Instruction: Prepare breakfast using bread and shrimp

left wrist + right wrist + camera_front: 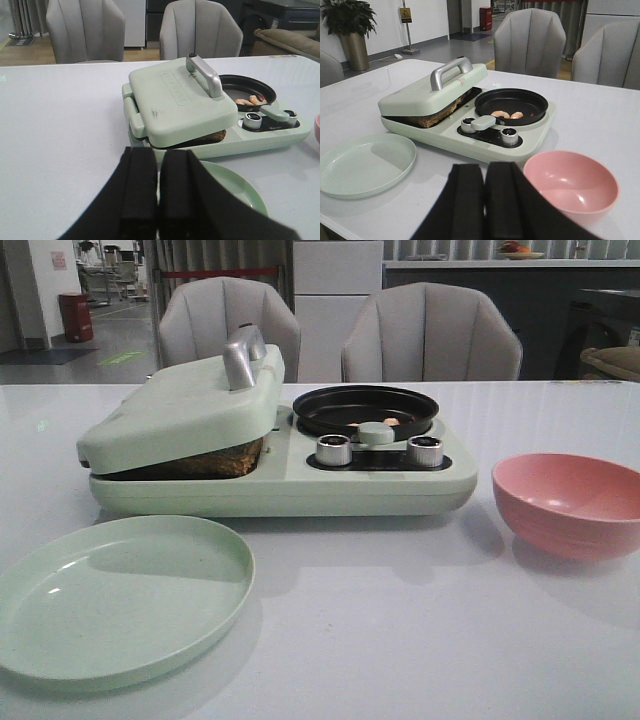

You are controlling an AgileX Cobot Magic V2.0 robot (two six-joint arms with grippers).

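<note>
The bread lies browned inside the pale green breakfast maker, under its lid, which rests tilted on it; its edge also shows in the left wrist view and the right wrist view. The shrimp lie in the black round pan, also seen in the left wrist view. My left gripper is shut and empty, above the green plate's near side. My right gripper is shut and empty, before the maker and beside the pink bowl. Neither gripper shows in the front view.
A pale green plate lies at the front left. A pink bowl stands empty at the right. The maker has a silver lid handle and two knobs. Two grey chairs stand behind the table.
</note>
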